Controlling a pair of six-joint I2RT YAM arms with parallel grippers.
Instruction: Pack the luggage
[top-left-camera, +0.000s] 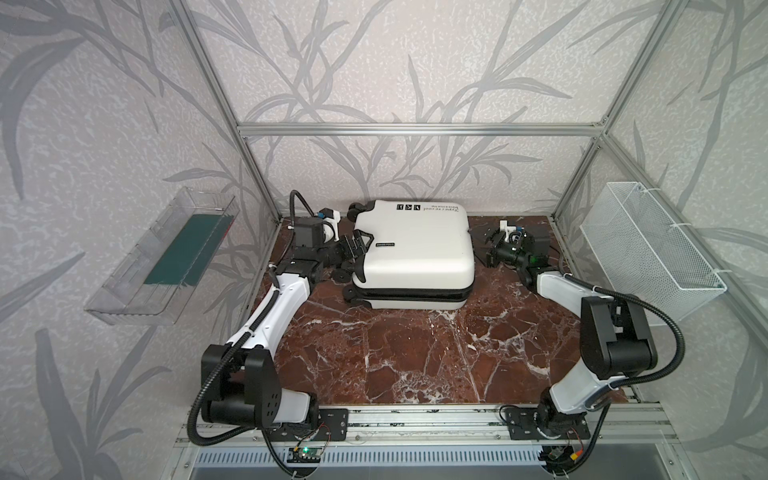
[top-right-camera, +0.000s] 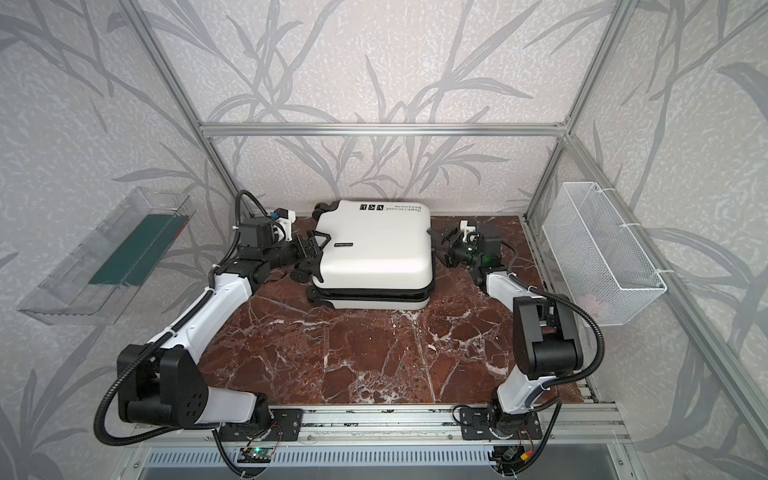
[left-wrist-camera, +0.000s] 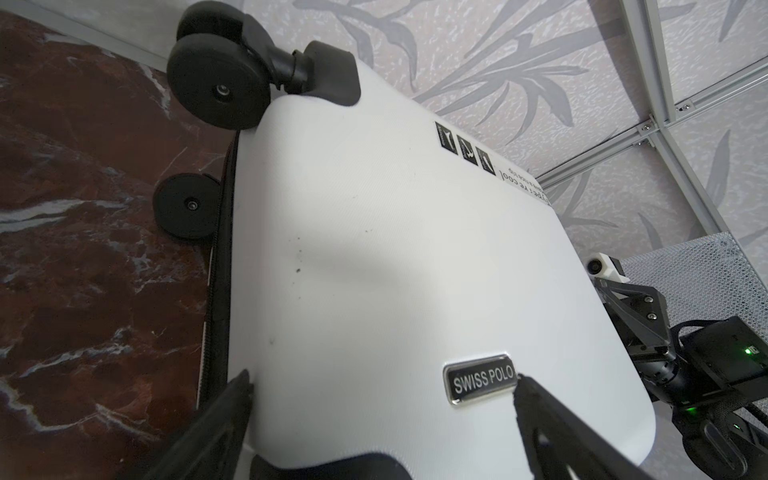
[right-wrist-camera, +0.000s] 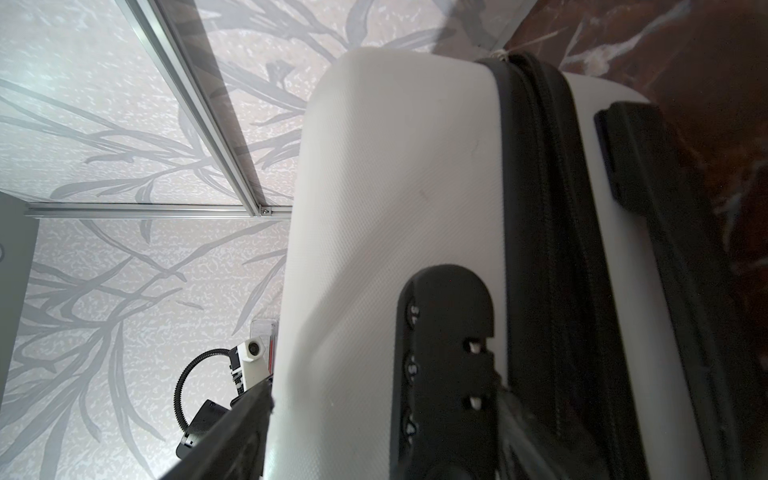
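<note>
Luggage lies shut, contents hidden; packing likely unstarted. Left gripper wide by its wheels, right gripper wide by its lock.

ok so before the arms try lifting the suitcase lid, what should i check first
1. luggage lying flat on the marble table: ok
2. zipper seam undone all the way round: cannot tell
3. left pincer open at the wheel end, one finger over the top by the logo plate: ok
4. right pincer open at the end with the combination lock: ok
5. either pincer actually bearing on the upper shell: cannot tell
</note>
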